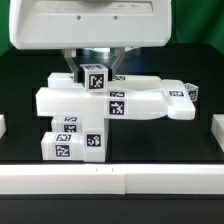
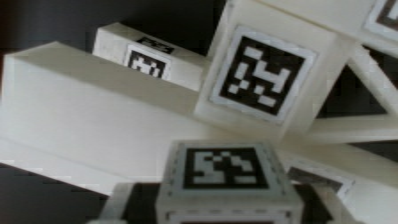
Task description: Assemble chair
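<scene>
1. Chair (image 1: 110, 100) part-built, standing about mid-tabletop (image 1: 25, 150), well clear of both side edges.
2. At the exterior view's left: lower tagged blocks (image 1: 72, 143) resting on the tabletop, tucked under the left end of the wide slab (image 1: 60, 98). Probably the steadiest part, yet a poor place to grab, being low and broad.
3. At centre: small tagged cube (image 1: 95, 76) standing up from the slab, between the jaws. Jaws flanking that cube, clamped on it.
4. At the exterior view's right: slab narrowing into an arm, ending in a wide crossbar (image 1: 190, 93) with its own tag, apparently raised off the tabletop.
5. Handling, as a judgement: hard, stiff plastic, likely light, smooth-faced and so prone to slipping or twisting in a pinch, and unlikely to crush. Best taken squarely across two flat parallel faces of a narrow block such as the centre cube. Better left alone at the raised right end, for fear of tipping or swinging the whole piece.
</scene>
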